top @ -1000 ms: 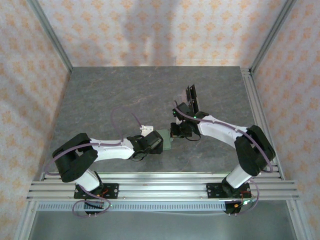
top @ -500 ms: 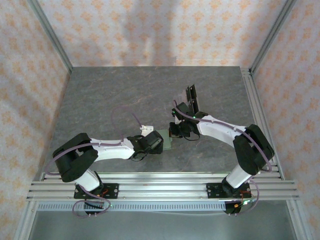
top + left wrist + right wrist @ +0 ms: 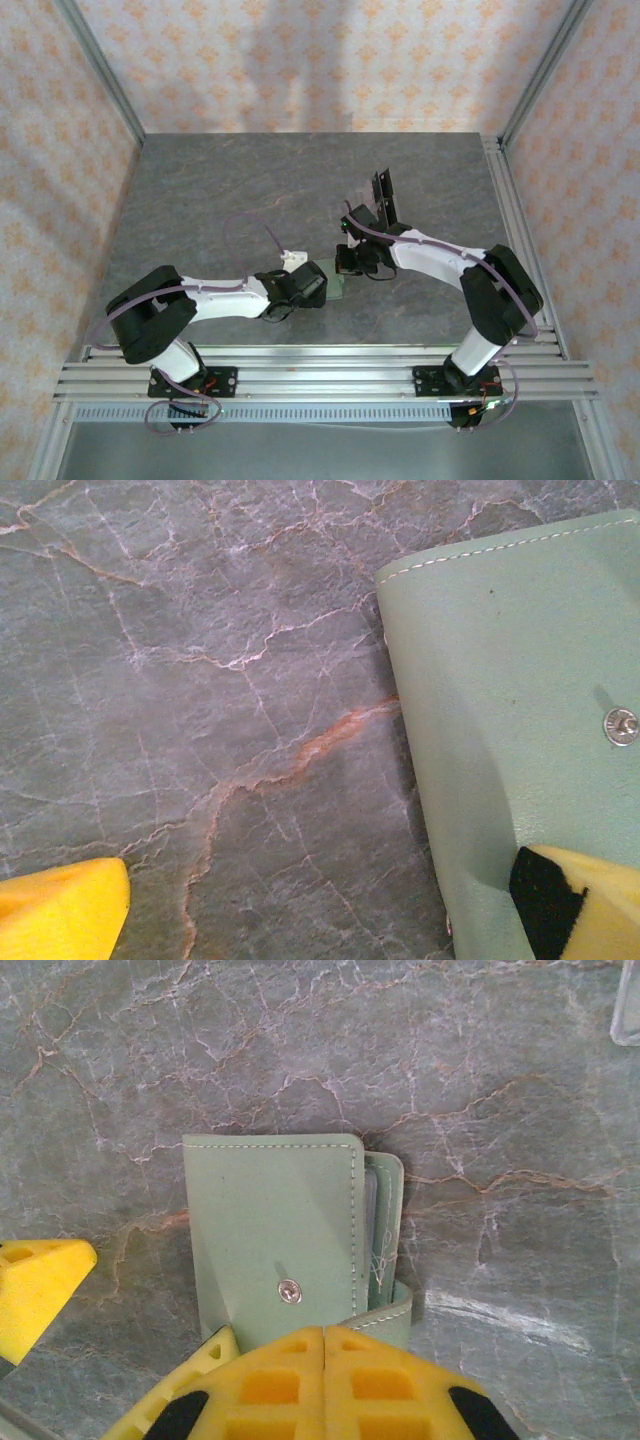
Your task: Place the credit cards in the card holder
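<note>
The sage-green card holder (image 3: 270, 1230) lies folded on the table with its snap stud facing up, also in the left wrist view (image 3: 500, 710) and as a green sliver between the arms (image 3: 338, 284). A pale strip shows in its side pocket. My right gripper (image 3: 325, 1345) is shut, its yellow tips over the holder's near edge, and the closing tab (image 3: 385, 1315) curls out beside them. My left gripper (image 3: 320, 910) is open: one finger (image 3: 575, 900) rests on the holder's corner, the other (image 3: 60, 910) on bare table. Greyish and black credit cards (image 3: 375, 195) stand behind the right gripper.
The grey marble-patterned table (image 3: 230, 200) is bounded by patterned walls and aluminium rails (image 3: 515, 210). A pale grey flat corner (image 3: 628, 1005) pokes into the right wrist view at the top right. Open surface lies to the left and at the far side.
My right gripper has edged slightly left toward the left gripper. The left arm holds still.
</note>
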Tool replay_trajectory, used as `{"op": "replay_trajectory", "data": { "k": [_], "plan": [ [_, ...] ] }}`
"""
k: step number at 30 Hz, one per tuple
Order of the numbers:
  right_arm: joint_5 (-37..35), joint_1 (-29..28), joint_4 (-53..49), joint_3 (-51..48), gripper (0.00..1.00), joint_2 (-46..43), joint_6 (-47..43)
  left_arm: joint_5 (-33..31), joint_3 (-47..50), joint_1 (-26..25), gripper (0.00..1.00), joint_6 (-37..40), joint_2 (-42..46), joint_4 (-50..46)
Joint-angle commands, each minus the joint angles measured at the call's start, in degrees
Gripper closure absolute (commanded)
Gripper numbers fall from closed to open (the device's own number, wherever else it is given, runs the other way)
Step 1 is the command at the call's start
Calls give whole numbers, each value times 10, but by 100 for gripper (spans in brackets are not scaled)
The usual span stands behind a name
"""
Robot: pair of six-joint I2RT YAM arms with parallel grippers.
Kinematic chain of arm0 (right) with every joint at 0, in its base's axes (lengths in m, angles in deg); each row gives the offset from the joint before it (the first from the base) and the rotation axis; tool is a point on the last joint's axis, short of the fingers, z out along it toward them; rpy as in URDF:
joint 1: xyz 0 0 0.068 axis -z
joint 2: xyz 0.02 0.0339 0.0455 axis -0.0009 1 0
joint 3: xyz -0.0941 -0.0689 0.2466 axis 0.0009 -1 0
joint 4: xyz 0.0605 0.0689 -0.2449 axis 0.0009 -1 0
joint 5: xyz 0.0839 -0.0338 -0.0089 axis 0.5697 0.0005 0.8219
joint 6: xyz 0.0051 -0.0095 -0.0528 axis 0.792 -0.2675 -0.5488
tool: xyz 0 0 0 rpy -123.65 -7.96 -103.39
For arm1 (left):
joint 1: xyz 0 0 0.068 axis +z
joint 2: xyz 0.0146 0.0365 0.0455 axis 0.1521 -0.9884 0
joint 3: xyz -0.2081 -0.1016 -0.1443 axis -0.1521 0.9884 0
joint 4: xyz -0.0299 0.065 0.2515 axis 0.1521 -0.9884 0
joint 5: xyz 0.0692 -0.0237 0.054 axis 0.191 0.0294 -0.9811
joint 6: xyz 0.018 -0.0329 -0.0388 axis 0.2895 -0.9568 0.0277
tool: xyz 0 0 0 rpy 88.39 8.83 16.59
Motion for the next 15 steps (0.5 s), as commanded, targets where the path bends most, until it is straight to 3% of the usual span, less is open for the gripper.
{"op": "replay_trajectory", "data": {
  "k": [1, 15],
  "plan": [
    [-1, -6, 15, 21, 100, 15, 8, 8, 10, 0, 0, 12, -24, -19],
    [5, -16, 26, 39, 100, 51, 7, 9, 14, -1, 0, 12, -24, -17]
  ]
}}
